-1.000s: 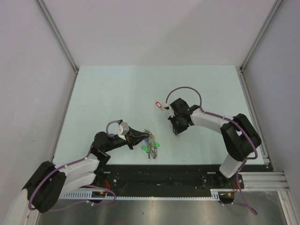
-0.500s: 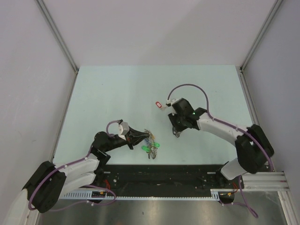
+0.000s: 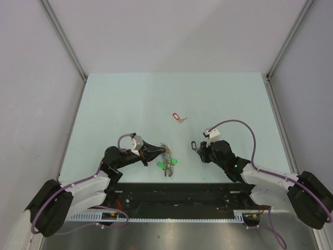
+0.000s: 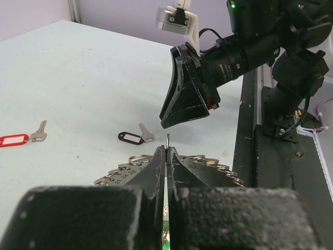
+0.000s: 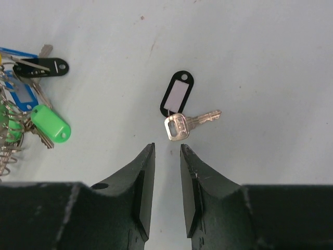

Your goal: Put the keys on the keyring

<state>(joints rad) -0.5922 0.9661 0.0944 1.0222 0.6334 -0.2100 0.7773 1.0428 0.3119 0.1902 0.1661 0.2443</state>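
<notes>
We find the right gripper has parted and withdrawn; the black-tagged key lies loose, unthreaded. The left gripper stays clenched on the keyring.

Black-and-white jointed arms carry looping purple cables and matte black jaws.

**Two loose, the rest bunched**

A black-tagged key lay flat on the near side, right of the bunch. A red-tagged key lay farther back. The keyring sat left, heaped with green tags and a blue tag.
</notes>
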